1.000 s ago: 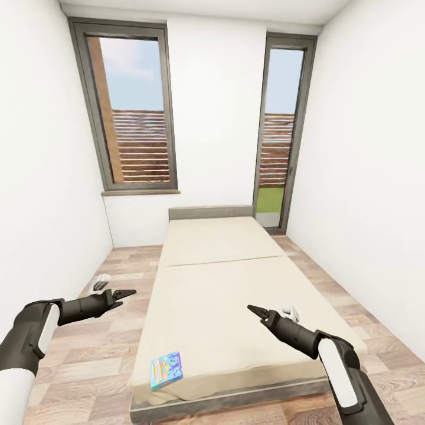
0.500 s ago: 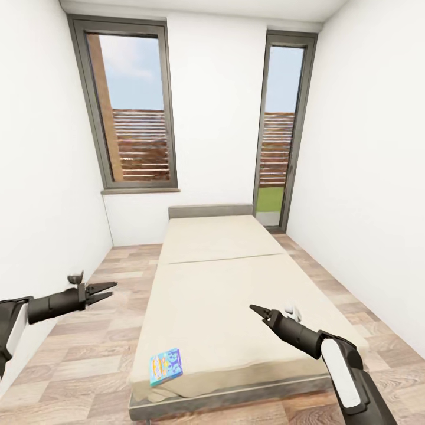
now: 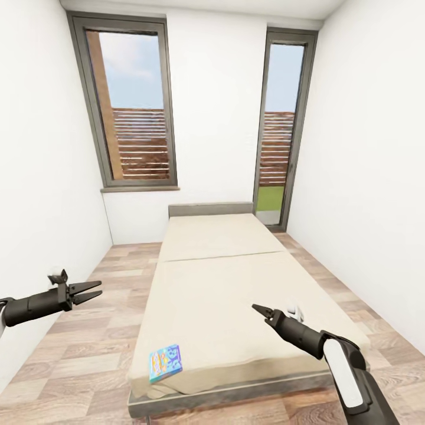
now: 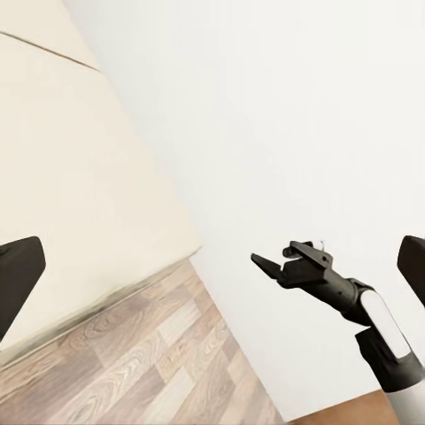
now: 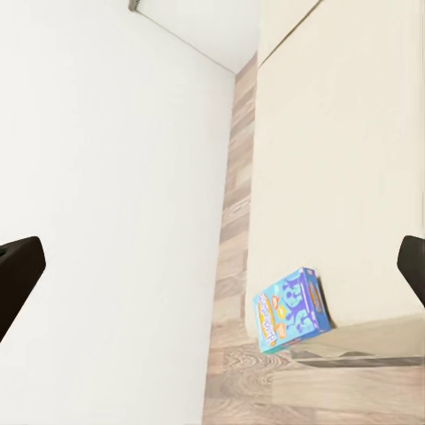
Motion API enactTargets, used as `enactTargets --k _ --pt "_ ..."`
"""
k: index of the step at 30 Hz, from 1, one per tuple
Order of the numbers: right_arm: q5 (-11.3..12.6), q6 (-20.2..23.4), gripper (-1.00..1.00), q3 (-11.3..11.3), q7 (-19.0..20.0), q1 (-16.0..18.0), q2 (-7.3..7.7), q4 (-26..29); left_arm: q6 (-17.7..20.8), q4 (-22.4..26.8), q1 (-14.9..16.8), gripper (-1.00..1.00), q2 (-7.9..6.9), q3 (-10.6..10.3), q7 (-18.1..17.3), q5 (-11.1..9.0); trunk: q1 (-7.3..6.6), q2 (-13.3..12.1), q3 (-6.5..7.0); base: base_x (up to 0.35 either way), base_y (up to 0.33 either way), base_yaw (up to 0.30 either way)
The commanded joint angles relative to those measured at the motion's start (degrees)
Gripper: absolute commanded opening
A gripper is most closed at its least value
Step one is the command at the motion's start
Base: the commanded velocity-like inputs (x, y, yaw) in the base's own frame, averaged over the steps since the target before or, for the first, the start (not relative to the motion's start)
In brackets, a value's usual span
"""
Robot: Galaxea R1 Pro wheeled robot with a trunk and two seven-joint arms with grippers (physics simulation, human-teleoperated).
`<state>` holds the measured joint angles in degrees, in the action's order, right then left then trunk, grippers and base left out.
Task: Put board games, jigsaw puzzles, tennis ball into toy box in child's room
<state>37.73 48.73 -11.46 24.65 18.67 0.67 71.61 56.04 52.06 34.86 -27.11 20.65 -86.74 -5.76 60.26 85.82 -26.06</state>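
A: From the head view, what differs from a second ago?

B: The black left gripper [image 3: 88, 290] has swung outward toward the white left wall [image 3: 41, 195] and sits further left; its fingers are spread apart, holding nothing. The black right gripper [image 3: 262, 311] has hardly moved and hovers over the near right part of the large low bed with the plain beige mattress [image 3: 224, 295]. Its fingers are parted. The whole picture has also shifted a little, so the camera moved.

A: And the room?

B: Narrow, white walls, pale wood-plank floor [image 3: 88, 354]. A tall grey-framed window [image 3: 133, 106] and a narrow glazed door [image 3: 280, 127] stand in the far wall. The small flat blue board game with cartoon print [image 3: 165, 363] lies on the mattress at its near left corner, well apart from both grippers.

A: The left wrist view?

B: The mattress edge [image 4: 80, 195], floor planks [image 4: 150, 363] and white wall; across the bed the right gripper [image 4: 266, 264] shows, tips apart.

A: The right wrist view?

B: The board game [image 5: 290, 312] lies flat at the mattress corner [image 5: 354, 177], just beside the edge, with the floor strip [image 5: 232, 266] and the wall alongside.
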Motion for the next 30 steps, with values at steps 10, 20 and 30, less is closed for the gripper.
enactTargets --k 10,20,30 --pt "-0.1 1.0 1.0 -0.7 -0.1 0.1 0.01 -0.1 0.7 0.0 0.0 1.0 0.11 -0.2 -0.2 0.0 2.2 4.1 -1.87 0.0 0.0 0.0" --pt "-0.5 9.3 1.0 -0.7 -0.5 2.6 -0.16 -2.0 0.7 0.0 0.0 1.0 0.12 -0.1 -0.2 0.0 4.4 8.1 -3.66 0.0 0.0 0.0" --pt "-0.6 10.7 1.0 -0.6 -0.5 4.4 -0.2 -5.0 0.7 0.0 0.0 1.0 0.17 -0.4 -0.2 0.0 6.59 12.1 -5.46 0.0 0.0 0.0"
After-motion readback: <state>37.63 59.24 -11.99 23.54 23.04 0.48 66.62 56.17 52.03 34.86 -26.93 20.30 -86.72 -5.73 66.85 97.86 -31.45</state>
